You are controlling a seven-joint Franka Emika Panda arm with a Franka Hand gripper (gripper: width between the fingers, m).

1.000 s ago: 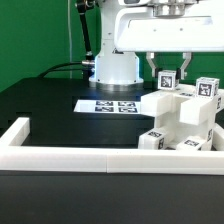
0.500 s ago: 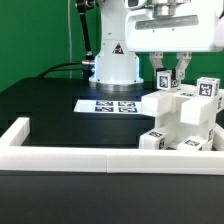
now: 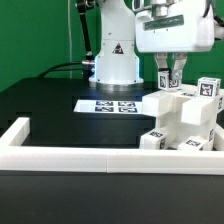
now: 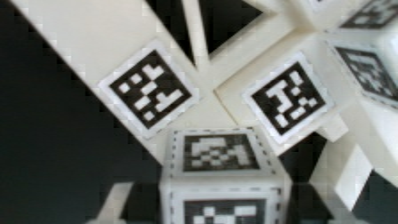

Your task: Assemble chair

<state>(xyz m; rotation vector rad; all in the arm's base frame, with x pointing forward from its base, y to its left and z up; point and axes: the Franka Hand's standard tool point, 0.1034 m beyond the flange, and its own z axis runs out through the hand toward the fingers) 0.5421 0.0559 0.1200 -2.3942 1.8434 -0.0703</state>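
The partly built white chair (image 3: pixel 186 118) stands at the exterior view's right, with tagged blocks and panels stacked in steps. A small tagged chair block (image 3: pixel 166 81) sticks up from its top. My gripper (image 3: pixel 170 78) hangs straight above and straddles this block, one finger on each side. In the wrist view the block (image 4: pixel 222 185) sits between my fingers (image 4: pixel 118 203). The jaws are narrow and pressed on it. Tagged chair panels (image 4: pixel 151 85) fill the rest of the wrist view.
The marker board (image 3: pixel 108 105) lies flat on the black table in front of the robot base (image 3: pixel 115 68). A long white border rail (image 3: pixel 100 158) runs along the front and turns up at the exterior view's left (image 3: pixel 14 133).
My fingers have stayed in a narrow straddle around the top block. The wrist has turned. The top block has turned with it.
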